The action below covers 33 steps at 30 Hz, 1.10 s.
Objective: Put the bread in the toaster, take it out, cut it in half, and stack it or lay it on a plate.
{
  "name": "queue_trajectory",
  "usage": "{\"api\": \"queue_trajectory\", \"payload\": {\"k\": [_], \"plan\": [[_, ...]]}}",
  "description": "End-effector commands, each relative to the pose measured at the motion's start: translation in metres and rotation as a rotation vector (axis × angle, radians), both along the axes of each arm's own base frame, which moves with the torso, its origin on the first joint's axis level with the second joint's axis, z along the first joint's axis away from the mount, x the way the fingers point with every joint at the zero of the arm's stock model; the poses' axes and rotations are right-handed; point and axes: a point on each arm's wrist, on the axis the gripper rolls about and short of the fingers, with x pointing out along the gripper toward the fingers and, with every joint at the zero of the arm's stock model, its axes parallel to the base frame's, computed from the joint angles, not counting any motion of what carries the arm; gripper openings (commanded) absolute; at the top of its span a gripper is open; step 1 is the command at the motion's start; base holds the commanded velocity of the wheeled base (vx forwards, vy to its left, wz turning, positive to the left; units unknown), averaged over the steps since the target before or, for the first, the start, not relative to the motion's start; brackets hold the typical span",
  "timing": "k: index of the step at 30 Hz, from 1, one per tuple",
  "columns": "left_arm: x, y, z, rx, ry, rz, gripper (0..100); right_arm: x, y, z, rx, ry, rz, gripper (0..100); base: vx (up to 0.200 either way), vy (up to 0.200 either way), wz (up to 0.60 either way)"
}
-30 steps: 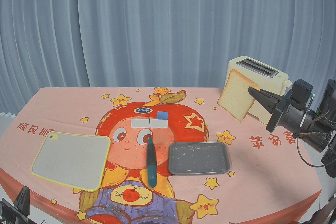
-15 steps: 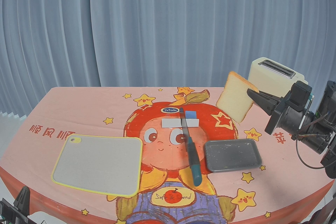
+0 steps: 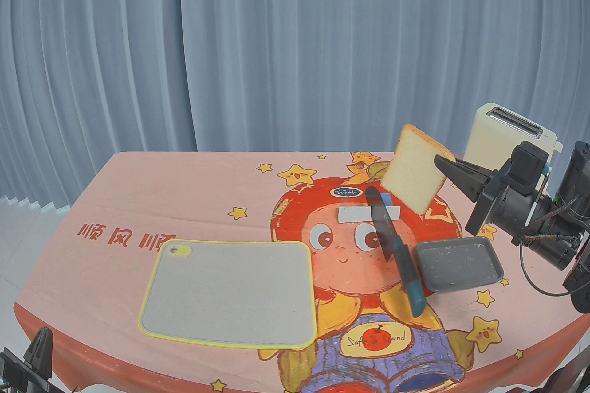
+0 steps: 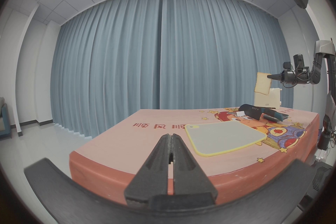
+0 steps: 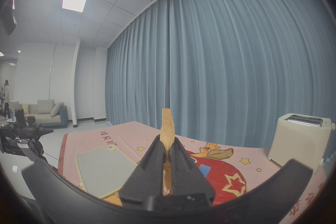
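Note:
A slice of bread [image 3: 413, 168] hangs upright in the air over the table's far right part, with my right gripper [image 3: 444, 161] shut on its edge. In the right wrist view the bread [image 5: 167, 126] stands edge-on between the closed fingers [image 5: 155, 151]. The cream toaster [image 3: 511, 136] stands behind and to the right of it, slots empty on top. A grey tray-like plate [image 3: 458, 263] lies below the gripper. The knife [image 3: 396, 247] lies left of the plate. My left gripper [image 4: 171, 137] is shut and empty, low off the table's near-left corner.
A grey cutting board with a yellow rim [image 3: 230, 293] lies on the near left of the pink printed tablecloth [image 3: 153, 191]. A small white and blue block [image 3: 369, 212] sits under the knife's blade. A blue curtain hangs behind the table.
The head camera has swung left, so the whole picture shifted right. Against the table, my right gripper carried the bread leftward, away from the toaster's front to above the knife's far end.

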Motion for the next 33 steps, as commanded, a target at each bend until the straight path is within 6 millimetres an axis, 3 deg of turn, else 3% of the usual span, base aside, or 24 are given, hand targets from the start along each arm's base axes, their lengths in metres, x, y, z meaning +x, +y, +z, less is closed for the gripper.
{"api": "queue_trajectory", "payload": {"k": [1, 6, 24, 30, 33], "plan": [[0.0006, 0.0, -0.0051, 0.002, 0.008, 0.0, 0, 0.0002, -0.0001, 0.0004, 0.002, -0.003, -0.001, 0, 0.0, 0.0, 0.0], [0.0006, 0.0, -0.0051, -0.002, 0.008, 0.001, 0, 0.0001, 0.0002, -0.0005, -0.001, 0.001, 0.001, 0, 0.0, 0.0, 0.0], [0.0006, 0.0, -0.0051, -0.005, 0.008, 0.001, 0, -0.0001, 0.0001, -0.0021, -0.003, 0.006, 0.001, 0, -0.2, 0.0, 0.0], [0.0006, 0.0, -0.0051, -0.005, 0.008, 0.001, 0, -0.0003, 0.0004, -0.0024, -0.005, 0.009, 0.002, 0, 0.0, 0.0, 0.0], [0.0006, 0.0001, -0.0051, -0.006, 0.008, 0.003, 0, -0.0003, 0.0004, -0.0024, -0.005, 0.009, 0.002, 0, 0.0, 0.2, 0.0]]}}
